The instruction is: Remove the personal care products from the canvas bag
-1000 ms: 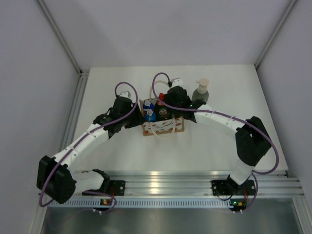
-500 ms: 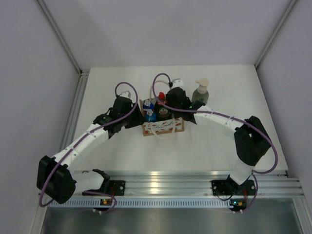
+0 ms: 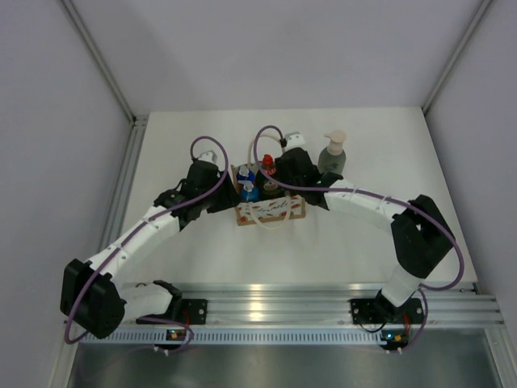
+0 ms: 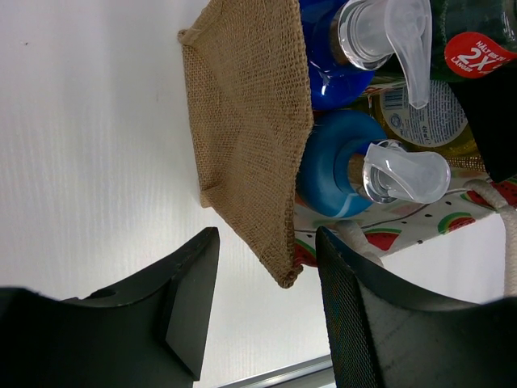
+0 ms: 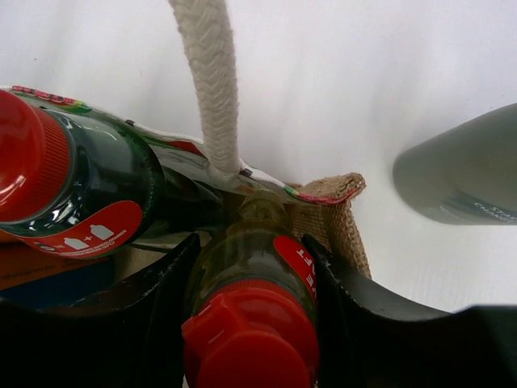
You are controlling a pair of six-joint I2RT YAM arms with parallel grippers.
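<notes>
The canvas bag [image 3: 271,212] stands mid-table. My right gripper [image 5: 250,323] is shut on the slim yellow red-capped bottle [image 5: 250,267], which stands in the bag's right corner. The round green red-capped bottle [image 5: 97,190] stands beside it, inside the bag. In the left wrist view, a blue bottle [image 4: 335,69] and a blue-topped bottle [image 4: 335,174], both with clear nozzles, are also inside. My left gripper [image 4: 266,307] is open, its fingers either side of the bag's left front corner [image 4: 284,271], not touching it. The grey-green pump bottle [image 3: 332,153] stands on the table, right of the bag.
A cream rope handle [image 5: 212,81] arches over the bag by my right gripper. The pump bottle [image 5: 460,170] is close on that gripper's right. White walls enclose the table, and an aluminium rail [image 3: 275,303] runs along the near edge.
My right gripper has shifted slightly right and to the front over the bag's right side, showing more of the pump bottle. The left arm has not moved.
</notes>
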